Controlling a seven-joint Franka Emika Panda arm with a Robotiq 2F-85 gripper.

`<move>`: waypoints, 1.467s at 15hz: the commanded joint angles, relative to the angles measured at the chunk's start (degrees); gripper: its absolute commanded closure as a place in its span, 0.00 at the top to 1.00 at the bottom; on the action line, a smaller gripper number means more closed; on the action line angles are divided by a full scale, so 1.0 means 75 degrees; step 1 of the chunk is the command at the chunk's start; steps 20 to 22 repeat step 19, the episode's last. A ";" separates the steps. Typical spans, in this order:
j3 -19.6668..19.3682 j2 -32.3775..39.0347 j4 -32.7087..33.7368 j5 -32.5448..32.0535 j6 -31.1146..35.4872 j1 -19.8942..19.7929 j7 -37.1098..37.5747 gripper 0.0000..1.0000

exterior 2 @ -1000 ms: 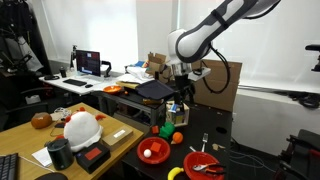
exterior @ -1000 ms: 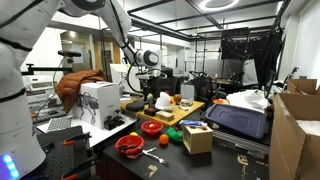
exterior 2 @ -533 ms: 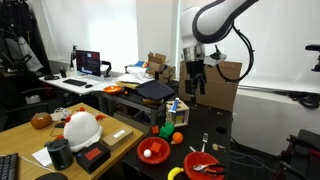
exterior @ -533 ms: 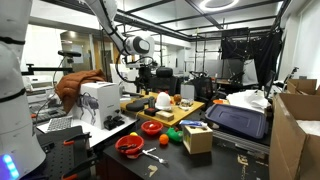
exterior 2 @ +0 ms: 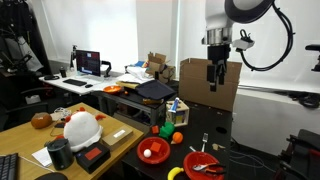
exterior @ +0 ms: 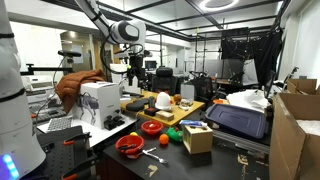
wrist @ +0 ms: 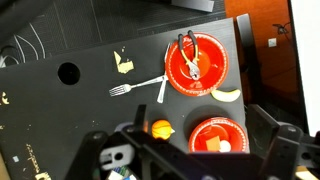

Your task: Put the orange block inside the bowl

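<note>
The wide, shallow, bright red bowl (wrist: 203, 128) sits on the dark table, low in the wrist view. The orange block (wrist: 213, 143) lies inside it beside a small white piece. The bowl also shows in both exterior views (exterior 2: 160, 146) (exterior: 152, 127). My gripper (wrist: 190, 165) is open and empty, with its fingers spread wide at the bottom of the wrist view. It hangs high above the table in both exterior views (exterior 2: 215, 82) (exterior: 135, 72), well clear of the bowl.
A deeper red bowl (wrist: 195, 62) holds a pair of pliers, with a fork and knife (wrist: 140, 88) lying beside it. An orange fruit (wrist: 158, 129) and a yellow banana-like piece (wrist: 227, 95) lie near the bowls. Boxes, a white plush toy (exterior 2: 82, 127) and clutter crowd the tables.
The arm has lifted up and swung away from the table over the last second. The gripper now hangs much higher. The bowls and the block have not moved.
</note>
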 commanded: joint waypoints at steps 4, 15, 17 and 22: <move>-0.0182 -0.1344 -0.1325 0.0548 0.0867 -0.0322 -0.0916 1.00; -0.0802 -0.1955 -0.2106 0.1146 0.1607 -0.0663 -0.1775 1.00; -0.0727 -0.1640 -0.1834 0.1014 0.1454 -0.0665 -0.1629 1.00; -0.0740 -0.1773 -0.1953 0.1013 0.1454 -0.0701 -0.1611 1.00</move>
